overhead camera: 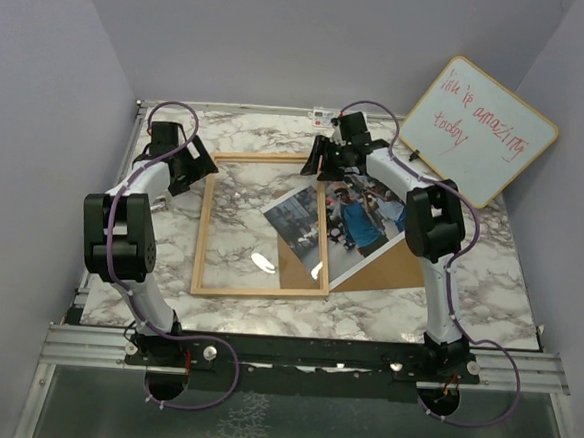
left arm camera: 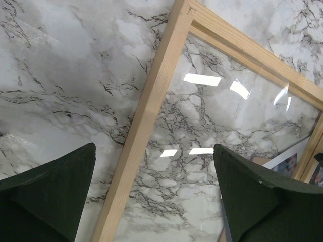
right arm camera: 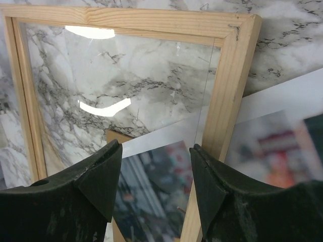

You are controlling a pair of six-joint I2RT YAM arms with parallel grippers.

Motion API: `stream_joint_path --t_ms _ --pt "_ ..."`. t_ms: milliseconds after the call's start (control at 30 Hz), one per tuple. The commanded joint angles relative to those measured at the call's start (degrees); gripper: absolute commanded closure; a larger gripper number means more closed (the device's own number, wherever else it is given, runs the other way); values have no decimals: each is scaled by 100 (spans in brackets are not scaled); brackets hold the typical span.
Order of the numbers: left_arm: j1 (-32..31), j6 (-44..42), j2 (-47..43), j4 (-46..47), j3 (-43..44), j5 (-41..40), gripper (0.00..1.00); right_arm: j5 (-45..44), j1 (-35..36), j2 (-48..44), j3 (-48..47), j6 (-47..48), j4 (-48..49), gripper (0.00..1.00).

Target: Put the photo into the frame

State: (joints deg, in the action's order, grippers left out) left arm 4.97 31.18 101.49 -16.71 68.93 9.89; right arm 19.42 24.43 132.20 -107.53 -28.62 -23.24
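Left gripper (overhead camera: 180, 166): jaws wide apart, empty, above the frame's far-left corner
Frame (overhead camera: 203, 235): flat on marble table (overhead camera: 498, 284), long axis near-to-far
Right gripper (overhead camera: 326, 163): jaws parted, holding nothing, over the frame's far-right corner
Photo (overhead camera: 357, 224): flat, askew, long axis near-left to far-right, left part under the pane, rest on brown board (overhead camera: 379, 270)

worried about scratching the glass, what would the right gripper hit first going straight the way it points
Most likely the clear pane of the frame, just inside its right rail, with the photo lying under it there. The right gripper has open jaws either side of that spot; depth is unclear.
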Motion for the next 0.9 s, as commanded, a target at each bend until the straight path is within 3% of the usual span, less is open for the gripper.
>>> stream_joint_path --t_ms 0,300,600,867 --pt "3 90 161 99 86 241 1 969 10 -114 -3 -117 62 39" --pt "4 160 393 67 -97 420 2 2612 -49 -326 728 -1127 1678 35" --pt "3 108 457 71 -112 528 2 3327 -80 -580 1340 -1798 3075 31" --pt "-1 144 451 116 -160 527 2 3342 -83 -583 1716 -1561 2962 29"
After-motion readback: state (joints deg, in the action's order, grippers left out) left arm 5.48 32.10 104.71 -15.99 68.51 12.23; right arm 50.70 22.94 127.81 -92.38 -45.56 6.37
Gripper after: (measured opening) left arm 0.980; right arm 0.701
